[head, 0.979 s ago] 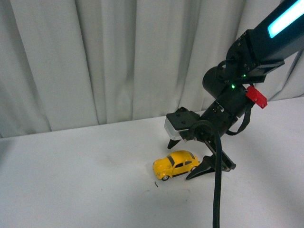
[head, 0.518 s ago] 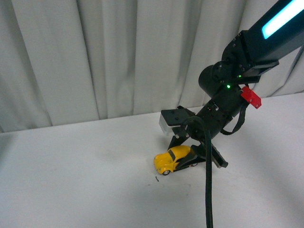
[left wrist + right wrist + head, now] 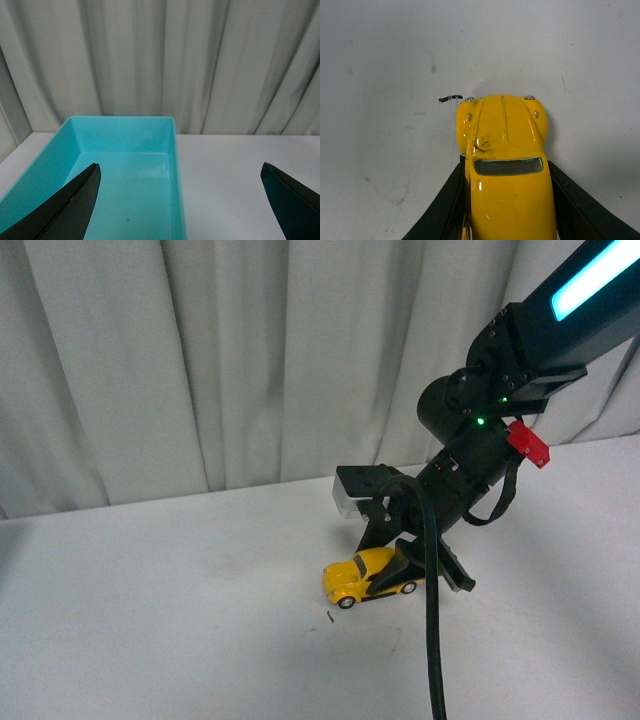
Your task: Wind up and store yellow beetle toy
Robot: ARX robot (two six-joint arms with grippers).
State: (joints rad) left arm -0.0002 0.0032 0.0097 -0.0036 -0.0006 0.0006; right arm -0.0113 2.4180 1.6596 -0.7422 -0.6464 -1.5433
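The yellow beetle toy [image 3: 352,578] sits on the white table right of centre, its nose pointing left. My right gripper [image 3: 388,565] is shut on its rear half, black fingers pressed against both flanks. In the right wrist view the yellow beetle toy [image 3: 506,165] fills the lower middle, hood and dark windscreen showing, with a black finger [image 3: 445,205] tight against each side. My left gripper [image 3: 180,200] is open and holds nothing; its dark fingertips [image 3: 75,200] frame the edges of the left wrist view. The left arm does not show in the front view.
A turquoise bin [image 3: 172,150] lies under my left gripper, empty inside, with white table to its right. Grey curtains [image 3: 200,360] close off the back. A small dark fleck [image 3: 329,617] lies on the table just in front of the car. The right arm's black cable [image 3: 432,640] hangs down.
My right gripper moved left over the car and shut on its rear; a second ago its fingers stood open beside the car.
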